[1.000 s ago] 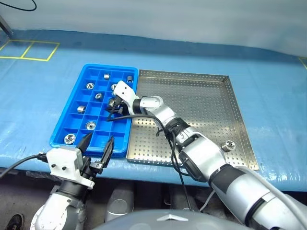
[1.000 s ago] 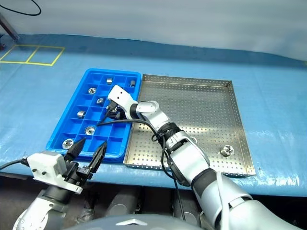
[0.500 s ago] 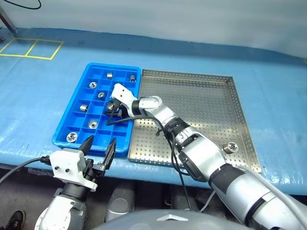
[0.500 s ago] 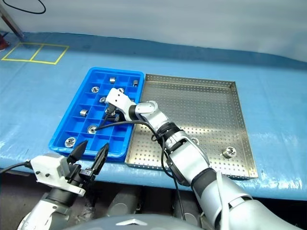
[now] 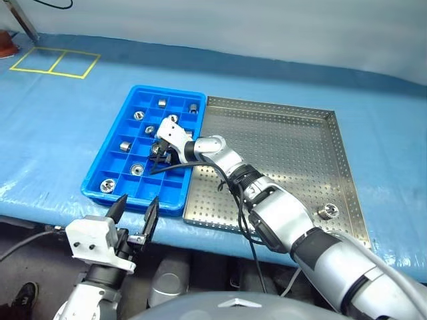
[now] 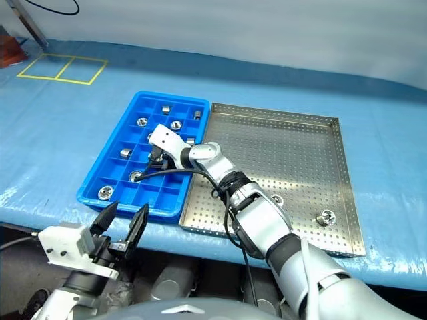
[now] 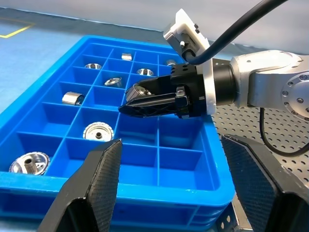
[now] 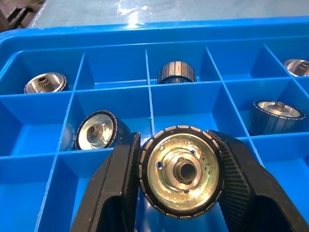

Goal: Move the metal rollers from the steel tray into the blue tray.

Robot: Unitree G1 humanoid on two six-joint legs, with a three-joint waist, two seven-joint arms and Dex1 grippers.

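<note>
In the centre left of the frame, the right gripper [image 5: 158, 151] grasps a metal roller [image 8: 181, 170] directly above an empty compartment of the blue tray [image 5: 107, 155], while the left gripper [image 5: 133, 212] is released.

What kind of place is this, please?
Probably a workshop or factory sorting bench: a compartmented blue tray holding metal rollers, a perforated steel tray, and yellow tape squares on a blue cover.

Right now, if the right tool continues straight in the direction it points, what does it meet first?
Probably the blue tray: the right tool, shut on a roller, points slightly downward at an empty compartment's floor or divider; depth is unclear.
</note>
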